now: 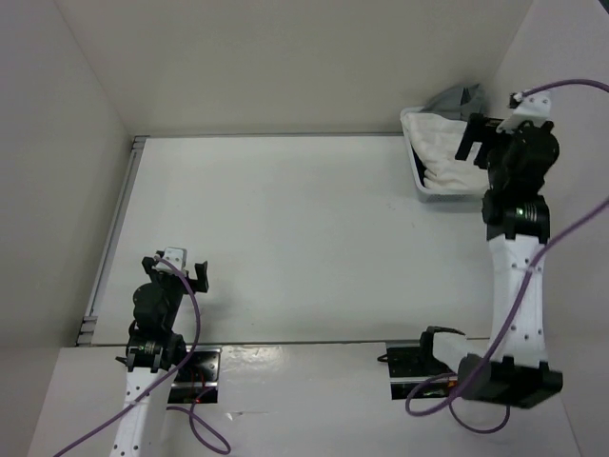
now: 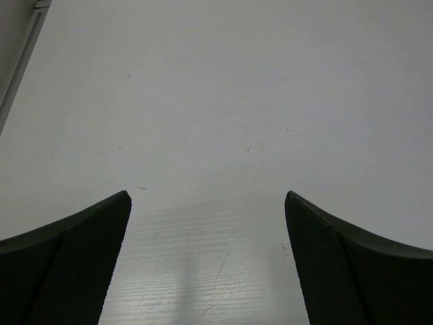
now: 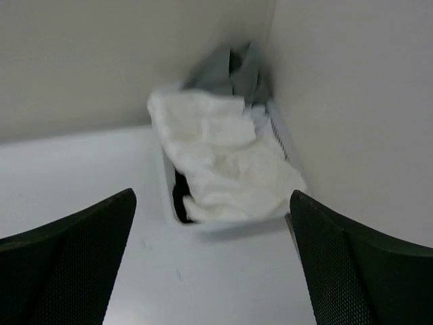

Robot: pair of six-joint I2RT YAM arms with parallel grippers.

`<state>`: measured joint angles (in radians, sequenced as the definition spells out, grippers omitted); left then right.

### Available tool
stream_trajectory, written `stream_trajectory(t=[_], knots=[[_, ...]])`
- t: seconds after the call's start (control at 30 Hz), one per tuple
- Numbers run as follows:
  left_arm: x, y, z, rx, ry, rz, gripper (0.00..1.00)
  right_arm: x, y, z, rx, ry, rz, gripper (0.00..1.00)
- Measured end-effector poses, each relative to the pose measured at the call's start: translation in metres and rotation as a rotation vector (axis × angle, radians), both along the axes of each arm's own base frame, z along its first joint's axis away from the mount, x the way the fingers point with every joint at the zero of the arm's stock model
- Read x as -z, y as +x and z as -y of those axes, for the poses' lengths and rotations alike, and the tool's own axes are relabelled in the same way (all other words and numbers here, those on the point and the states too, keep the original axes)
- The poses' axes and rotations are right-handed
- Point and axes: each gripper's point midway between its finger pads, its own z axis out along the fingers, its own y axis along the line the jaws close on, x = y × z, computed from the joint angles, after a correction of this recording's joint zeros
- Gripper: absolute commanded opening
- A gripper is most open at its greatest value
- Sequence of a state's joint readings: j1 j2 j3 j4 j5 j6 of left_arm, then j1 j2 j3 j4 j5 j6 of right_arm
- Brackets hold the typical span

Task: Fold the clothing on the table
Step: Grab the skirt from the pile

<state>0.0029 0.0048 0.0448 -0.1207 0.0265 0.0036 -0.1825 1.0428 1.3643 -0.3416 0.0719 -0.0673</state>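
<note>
Right arm stretched to far right corner; left folded by its base.
Right claw [image 1: 466,141] [image 3: 213,196] gapes wide, empty, over small white plastic basket [image 1: 419,179] [image 3: 226,223] on flat matte white counter [image 1: 285,228] [image 2: 223,101] [image 3: 74,162]; crumpled white thin-fabric clothing [image 1: 438,148] [image 3: 223,162] heaped inside, grey fabric garment [image 1: 457,98] [image 3: 223,71] behind. Left claw [image 1: 178,264] [image 2: 206,196] equally spread, empty, angled down at counter's near left.

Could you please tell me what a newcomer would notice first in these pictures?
The eye goes first to the small white basket in the far right corner of the table, heaped with crumpled white fabric and a grey garment. Next comes the right gripper, open and stretched out toward it, while the left gripper hangs open near its base.
</note>
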Motion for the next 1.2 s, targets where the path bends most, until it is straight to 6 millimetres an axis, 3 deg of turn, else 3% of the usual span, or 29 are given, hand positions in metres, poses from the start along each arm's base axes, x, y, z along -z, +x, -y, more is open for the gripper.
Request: stream_trajectory(t=[0.03,0.1,0.17,0.27,0.43,0.6,0.8,0.97,1.2], knots=[[0.000,0.000,0.000,0.000,0.000,0.000,1.00,0.017,0.010,0.002,-0.006,-0.002,-0.069,0.98],[0.000,0.000,0.000,0.000,0.000,0.000,1.00,0.073,0.031,0.007,-0.040,0.007,-0.277,0.98],[0.000,0.000,0.000,0.000,0.000,0.000,1.00,0.126,0.041,0.008,-0.097,0.034,-0.467,0.98],[0.000,0.000,0.000,0.000,0.000,0.000,1.00,0.188,0.049,0.012,-0.161,0.092,-0.656,0.98],[0.000,0.000,0.000,0.000,0.000,0.000,1.00,0.246,0.065,0.026,-0.188,0.138,-0.803,0.98],[0.000,0.000,0.000,0.000,0.000,-0.001,1.00,0.264,0.105,0.057,-0.189,0.166,-0.827,0.98],[0.000,0.000,0.000,0.000,0.000,-0.001,1.00,0.266,0.145,0.081,-0.184,0.150,-0.797,0.98],[0.000,0.000,0.000,0.000,0.000,-0.002,1.00,0.275,0.175,0.079,-0.214,0.136,-0.797,0.98],[0.000,0.000,0.000,0.000,0.000,-0.002,1.00,0.305,0.178,0.046,-0.326,0.172,-0.868,0.97]])
